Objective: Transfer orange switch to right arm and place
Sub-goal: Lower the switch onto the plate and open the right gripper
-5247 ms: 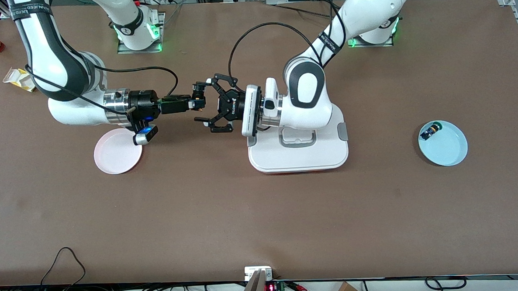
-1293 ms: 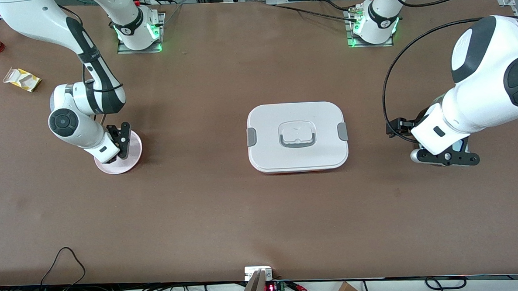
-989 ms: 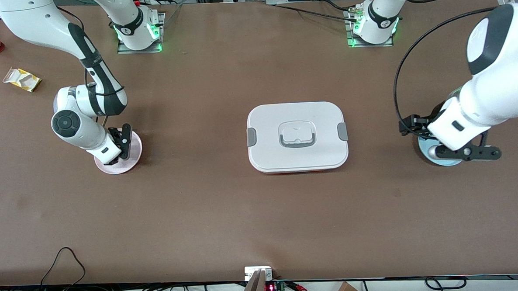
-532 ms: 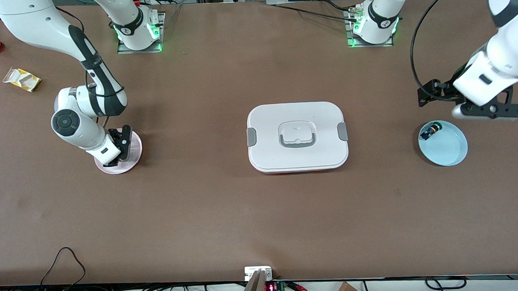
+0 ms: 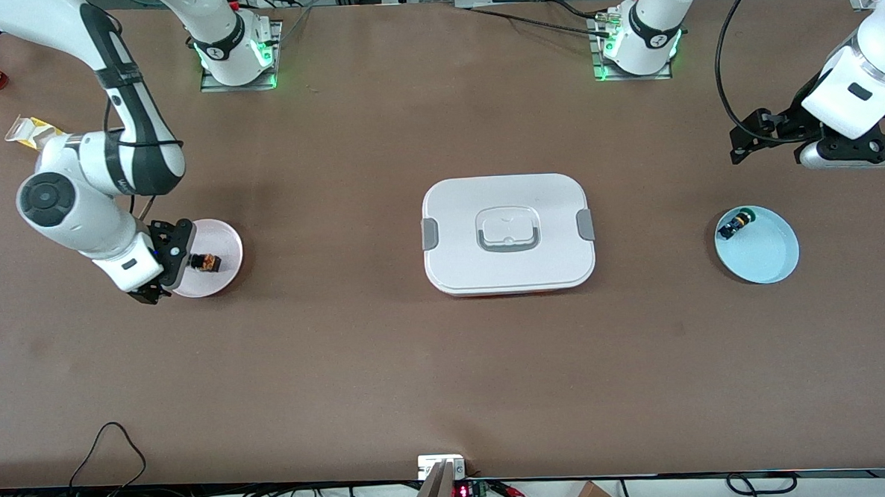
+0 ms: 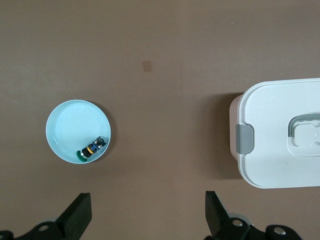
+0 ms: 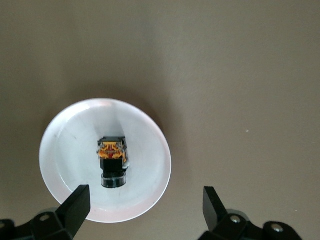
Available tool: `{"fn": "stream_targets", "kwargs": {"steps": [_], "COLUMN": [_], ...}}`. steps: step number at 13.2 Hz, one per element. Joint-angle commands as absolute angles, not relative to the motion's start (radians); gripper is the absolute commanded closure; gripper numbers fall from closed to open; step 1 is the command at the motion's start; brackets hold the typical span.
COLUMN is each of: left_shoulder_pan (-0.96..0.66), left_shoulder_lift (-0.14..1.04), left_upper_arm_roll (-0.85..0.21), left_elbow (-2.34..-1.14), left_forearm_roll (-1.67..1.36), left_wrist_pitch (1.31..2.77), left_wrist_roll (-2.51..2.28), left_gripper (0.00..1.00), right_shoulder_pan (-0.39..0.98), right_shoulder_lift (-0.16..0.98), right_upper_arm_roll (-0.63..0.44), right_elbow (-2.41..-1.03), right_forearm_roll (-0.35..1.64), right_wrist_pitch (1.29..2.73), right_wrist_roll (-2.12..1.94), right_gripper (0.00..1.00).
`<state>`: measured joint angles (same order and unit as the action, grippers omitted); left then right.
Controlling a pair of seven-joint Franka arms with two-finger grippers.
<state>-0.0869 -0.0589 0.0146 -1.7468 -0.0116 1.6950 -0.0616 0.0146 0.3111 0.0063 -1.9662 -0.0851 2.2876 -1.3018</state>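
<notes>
Right pincer point(image 5: 161, 272) spread, empty, over pink plate point(image 5: 225, 239) | orange switch point(image 5: 205, 262) on plate | left pincer point(image 6: 145, 217) spread, raised.

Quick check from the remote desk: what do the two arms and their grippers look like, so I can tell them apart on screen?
Both arms are glossy white with dark grey joint covers and black cables. The right gripper is black on a white wrist block, with a small blue light. The left gripper is a black claw beside a silver camera bar. Both bases glow green.

From here the left gripper point(image 6: 145, 220) shows only its two fingertips above the frame edge; the white lidded box point(image 6: 280, 135) beside it runs off the picture.
</notes>
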Motion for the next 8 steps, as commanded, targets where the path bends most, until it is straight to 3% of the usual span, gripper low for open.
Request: {"fn": "stream_targets", "kwargs": {"steps": [1, 5, 8], "left_shoulder_pan": [-0.068, -0.057, -0.055], "left_shoulder_lift": [-0.061, -0.043, -0.048], "left_upper_arm_roll": [0.006, 0.003, 0.005], "left_elbow": [-1.746, -1.717, -1.715], "left_forearm_roll": [-0.014, -0.014, 0.009], "left_wrist_pitch": [1.695, 1.658, 1.615], "left_wrist_roll": [-0.039, -0.023, -0.023], "left_gripper": [0.0, 0.0, 0.0], "right_shoulder_pan": [0.028, 0.081, 0.13], "right_shoulder_lift": [0.296, 0.272, 0.232], "right_upper_arm_roll": [0.017, 0.015, 0.015], "right_elbow": [-1.882, -1.778, -1.775], "right_forearm_roll": [-0.034, -0.032, 0.026], "right_wrist_pitch": [2.166, 1.967, 1.847], "right_wrist_roll": [-1.217, -0.794, -0.403], "right_gripper": [0.0, 0.0, 0.0]}}
